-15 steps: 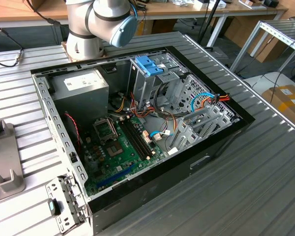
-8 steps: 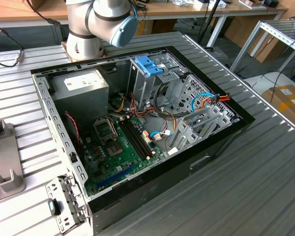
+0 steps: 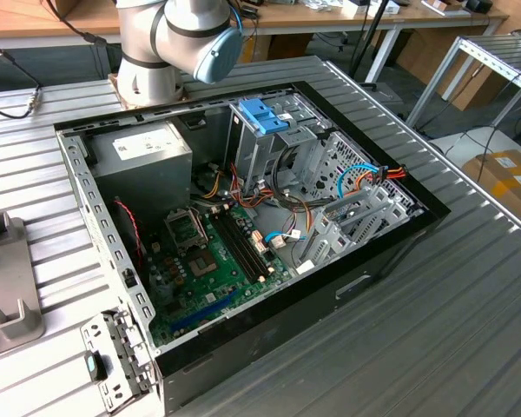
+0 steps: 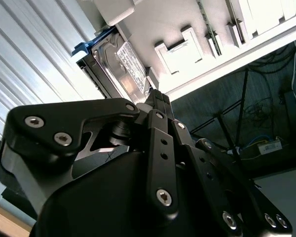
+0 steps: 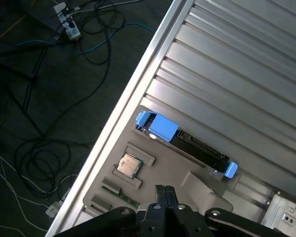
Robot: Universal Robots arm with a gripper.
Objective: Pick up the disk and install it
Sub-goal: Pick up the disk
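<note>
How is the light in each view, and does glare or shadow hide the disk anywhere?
Second wrist view: the ribbed table is washed out to white, glare lies on the disk, and the gripper is black against it. First wrist view: the disk is evenly lit, its blue ends clear, while the floor is dark. Exterior view: soft even light, shadow inside the computer case.

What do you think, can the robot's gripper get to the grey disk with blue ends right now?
Probably yes. The grey metal disk with blue plastic ends stands on edge in the grey holder tray, and nothing lies between it and the gripper nearby. The jaws look shut, though.
</note>
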